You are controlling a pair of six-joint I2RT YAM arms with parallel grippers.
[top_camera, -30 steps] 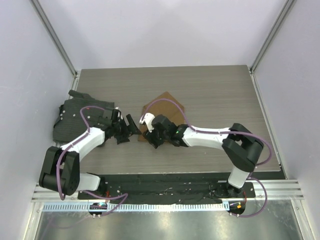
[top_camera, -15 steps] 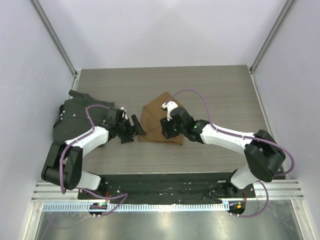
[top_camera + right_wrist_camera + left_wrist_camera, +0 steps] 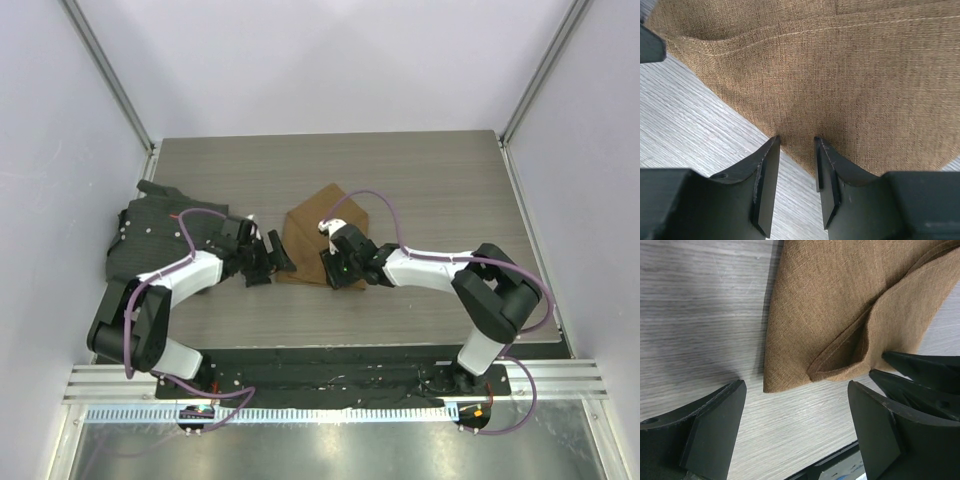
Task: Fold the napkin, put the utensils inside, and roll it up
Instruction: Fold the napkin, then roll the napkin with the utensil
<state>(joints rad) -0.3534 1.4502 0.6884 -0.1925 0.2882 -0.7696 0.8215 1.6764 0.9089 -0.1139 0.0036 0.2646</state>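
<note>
Layout, seen from above. The napkin [image 3: 318,222] lies at mid-table [image 3: 430,180], nearer the near edge than the far. The mat [image 3: 140,238] lies against the table's left edge, well apart from the napkin. The left gripper [image 3: 277,255] stands between them, just beside the napkin's near-left corner. The right gripper [image 3: 334,270] sits over the napkin's near edge.

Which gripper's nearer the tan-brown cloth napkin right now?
Right. The right gripper has its fingertips at the near edge of the tan-brown napkin; the left gripper hangs open just short of its left corner.
</note>
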